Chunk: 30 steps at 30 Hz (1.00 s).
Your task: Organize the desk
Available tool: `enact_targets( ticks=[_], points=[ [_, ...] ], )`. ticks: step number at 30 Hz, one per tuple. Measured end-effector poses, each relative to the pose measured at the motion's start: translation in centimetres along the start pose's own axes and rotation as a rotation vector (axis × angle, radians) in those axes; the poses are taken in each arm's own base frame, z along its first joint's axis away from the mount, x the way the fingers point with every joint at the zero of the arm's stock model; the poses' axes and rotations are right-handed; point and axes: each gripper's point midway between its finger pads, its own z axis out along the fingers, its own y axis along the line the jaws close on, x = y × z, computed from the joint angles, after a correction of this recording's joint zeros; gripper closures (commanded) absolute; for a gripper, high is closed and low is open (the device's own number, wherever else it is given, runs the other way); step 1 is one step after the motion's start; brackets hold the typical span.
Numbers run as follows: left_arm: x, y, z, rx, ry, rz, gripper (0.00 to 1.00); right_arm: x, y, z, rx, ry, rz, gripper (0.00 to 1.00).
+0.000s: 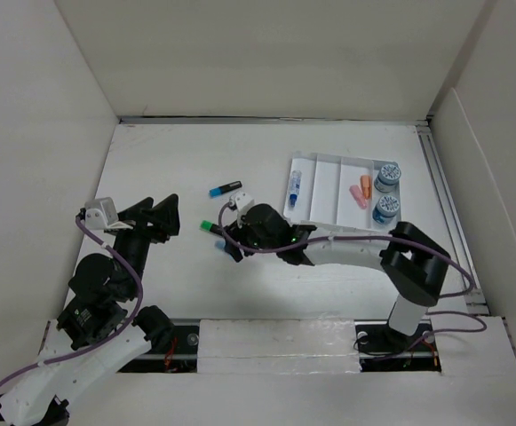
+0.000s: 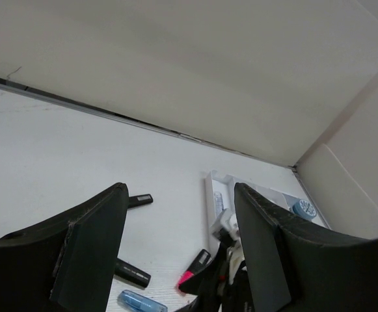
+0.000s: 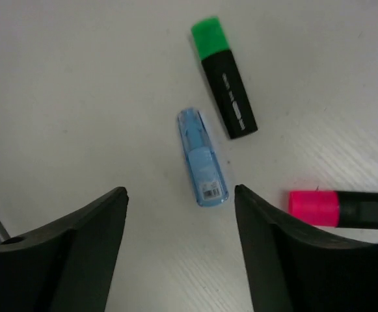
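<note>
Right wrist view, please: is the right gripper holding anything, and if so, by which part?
Nothing is held. The right gripper is open, with the light-blue tube lying untouched on the desk ahead of its fingers.

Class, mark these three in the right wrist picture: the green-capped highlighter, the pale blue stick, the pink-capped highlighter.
green-capped highlighter (image 3: 225, 81), right wrist view, on its black barrel
pale blue stick (image 3: 202, 157), right wrist view, middle of its body
pink-capped highlighter (image 3: 348, 209), right wrist view, black barrel beside cap
</note>
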Motion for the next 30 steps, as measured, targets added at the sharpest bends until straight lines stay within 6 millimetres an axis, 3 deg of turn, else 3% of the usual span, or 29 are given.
enact_targets(
  ticks=[4,7,11,17,21,25,28,30],
  points=[
    [0.0,0.0,0.0,-0.001,0.0,0.0,0.39,4.9,-0.6,1.8,0.019,0.142,-0.049,0.24],
    [-0.1,0.0,0.0,0.0,-0.002,-0.001,0.39,6.3,-1.7,2.8,0.06,0.198,-0.065,0.24],
    [-0.2,0.0,-0.1,0.001,-0.005,-0.004,0.39,5.8,-2.1,4.1,0.088,0.2,-0.08,0.28],
    [-0.2,0.1,-0.1,0.002,-0.006,-0.005,0.39,6.1,-2.3,5.3,0.099,0.226,-0.104,0.47],
    [-0.2,0.0,-0.1,0.002,-0.006,-0.005,0.39,6.1,-2.2,5.8,0.099,0.236,-0.117,0.5],
    [-0.2,0.0,-0.1,0.002,-0.006,-0.005,0.39,6.3,-2.0,5.7,0.096,0.25,-0.132,0.78],
    [-0.2,0.0,-0.1,0.002,-0.006,-0.005,0.39,6.5,-1.4,5.6,0.085,0.254,-0.143,0.88],
    [-0.2,0.0,-0.2,0.003,-0.007,-0.006,0.39,6.6,-1.0,5.4,0.077,0.259,-0.149,0.9]
  ],
)
